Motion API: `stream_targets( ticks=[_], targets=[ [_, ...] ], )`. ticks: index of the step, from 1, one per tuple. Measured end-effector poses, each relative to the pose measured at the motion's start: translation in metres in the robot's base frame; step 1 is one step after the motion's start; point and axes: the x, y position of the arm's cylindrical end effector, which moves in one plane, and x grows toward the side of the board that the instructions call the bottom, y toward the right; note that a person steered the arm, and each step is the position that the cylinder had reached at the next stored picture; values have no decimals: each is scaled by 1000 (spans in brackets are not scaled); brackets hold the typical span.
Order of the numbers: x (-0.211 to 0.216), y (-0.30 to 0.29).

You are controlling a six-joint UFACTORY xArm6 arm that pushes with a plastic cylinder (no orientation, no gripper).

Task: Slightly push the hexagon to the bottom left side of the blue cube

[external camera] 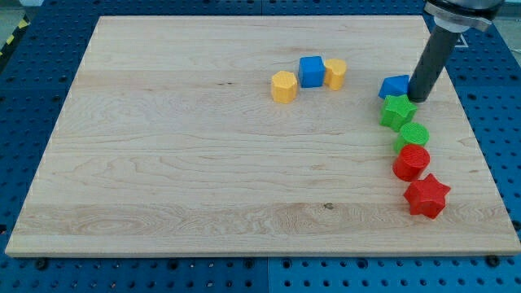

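The yellow hexagon (283, 86) lies on the wooden board (179, 163), just left of and slightly below the blue cube (311, 72). A second yellow block (334, 73) touches the cube's right side. My tip (417, 99) is at the view's right, far from the hexagon, right next to a second blue block (395, 87) and just above a green star (398, 111).
Below the green star, a column runs down the right side: a green cylinder (412, 136), a red cylinder (411, 162) and a red star (426, 196). The board's right edge lies close beside them.
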Motion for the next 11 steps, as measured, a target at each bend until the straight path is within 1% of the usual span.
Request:
stream_targets(
  ticks=[1, 2, 3, 4, 5, 6, 7, 8, 9, 10, 11],
  targets=[
    [-1, -14],
    [-15, -6],
    [-79, 10],
    [-109, -39],
    [-112, -121],
    [-111, -195],
    [-85, -229],
    [-51, -230],
    [-33, -207],
    [-28, -173],
    [-28, -152]
  ],
)
